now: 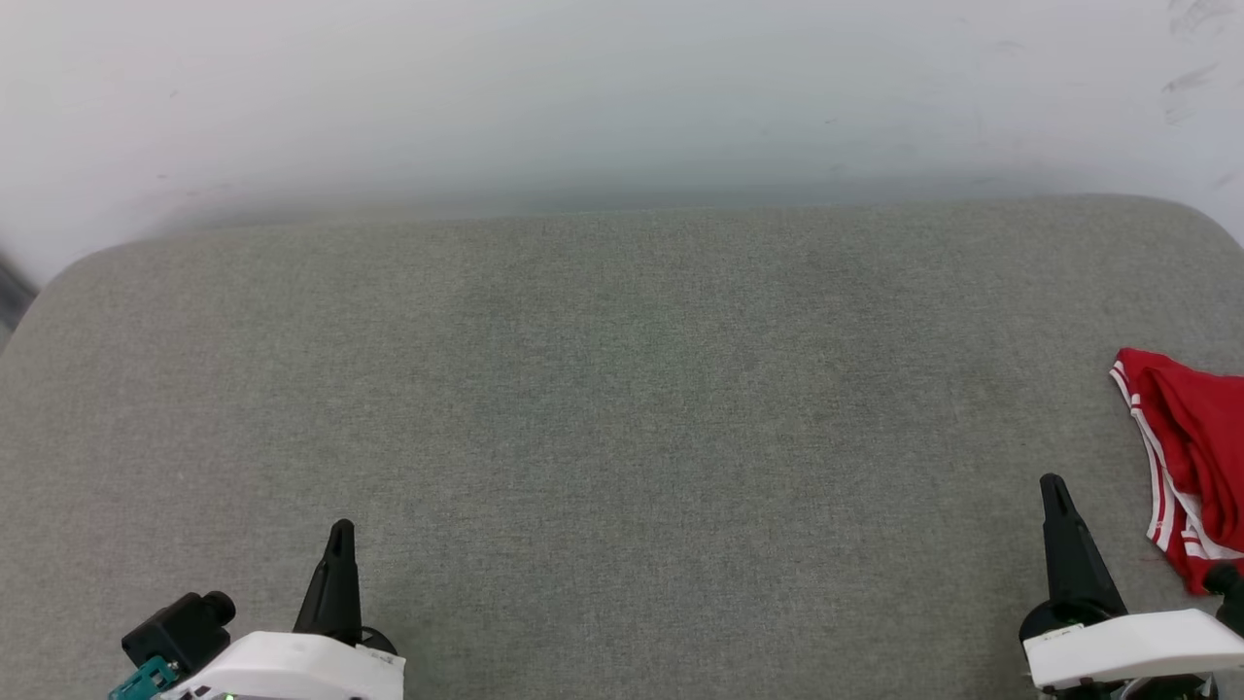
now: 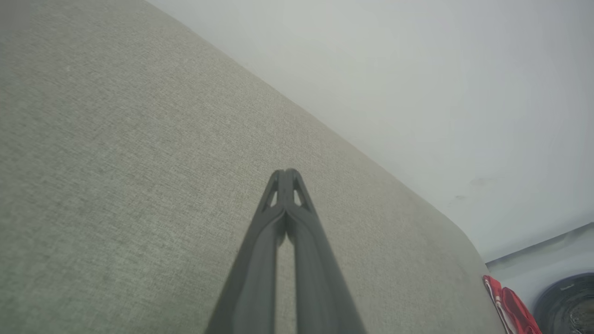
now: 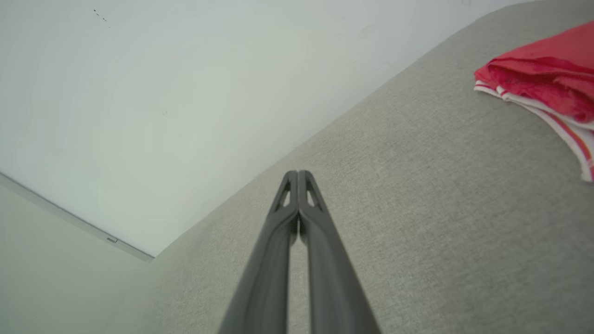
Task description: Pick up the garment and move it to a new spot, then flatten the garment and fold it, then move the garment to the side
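Both claws closed, nothing held. Our left claw (image 1: pixel 340 537) and right claw (image 1: pixel 1053 486) sit tips-together over the grey upholstered surface (image 1: pixel 622 389). The garment (image 1: pixel 1193 428) lies bunched just right of the right claw, slightly ahead of its tip and well apart from the left claw. Part of it runs out of frame.

Risks from here:
- If we reach without opening, closed tips likely shove the heap further right, toward the surface's edge.
- Pinching one loose layer probably lifts only a fold and the rest trails.
- The padding gives, so pressing deep could snag upholstery with the cloth.
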You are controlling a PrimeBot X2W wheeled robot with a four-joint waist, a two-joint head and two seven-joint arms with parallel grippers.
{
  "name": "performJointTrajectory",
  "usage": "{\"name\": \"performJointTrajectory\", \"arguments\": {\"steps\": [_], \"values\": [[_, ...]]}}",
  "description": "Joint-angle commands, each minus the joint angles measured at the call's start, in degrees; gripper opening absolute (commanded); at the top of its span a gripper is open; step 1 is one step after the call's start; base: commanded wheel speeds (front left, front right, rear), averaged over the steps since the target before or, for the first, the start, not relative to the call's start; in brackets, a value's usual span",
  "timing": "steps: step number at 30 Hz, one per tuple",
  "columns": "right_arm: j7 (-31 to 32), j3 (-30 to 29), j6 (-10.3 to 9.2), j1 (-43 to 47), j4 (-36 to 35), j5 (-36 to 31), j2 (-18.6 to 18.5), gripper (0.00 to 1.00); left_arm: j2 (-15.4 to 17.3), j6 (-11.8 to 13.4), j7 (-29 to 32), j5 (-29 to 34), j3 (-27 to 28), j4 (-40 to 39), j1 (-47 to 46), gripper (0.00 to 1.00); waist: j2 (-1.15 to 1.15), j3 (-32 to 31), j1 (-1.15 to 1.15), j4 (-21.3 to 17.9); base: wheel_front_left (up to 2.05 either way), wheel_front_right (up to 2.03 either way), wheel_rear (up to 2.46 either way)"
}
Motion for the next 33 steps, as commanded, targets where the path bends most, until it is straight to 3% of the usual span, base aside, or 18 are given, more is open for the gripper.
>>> {"name": "performJointTrajectory", "arguments": {"steps": [1,33], "values": [[0.3,-0.1,0.00,-1.7,-0.4,2.0,-0.5,0.00,0.4,-0.3,0.4,-1.9,0.3,-0.4,-1.5,0.00,0.00,0.0,0.00,0.0,0.00,0.00,0.00],[5.8,-0.8,0.00,-4.9,3.3,25.6,-0.7,0.00,0.6,-2.8,5.8,-26.0,1.9,3.2,-5.1,0.00,0.00,-0.8,0.00,0.1,0.00,0.00,0.00]]}}
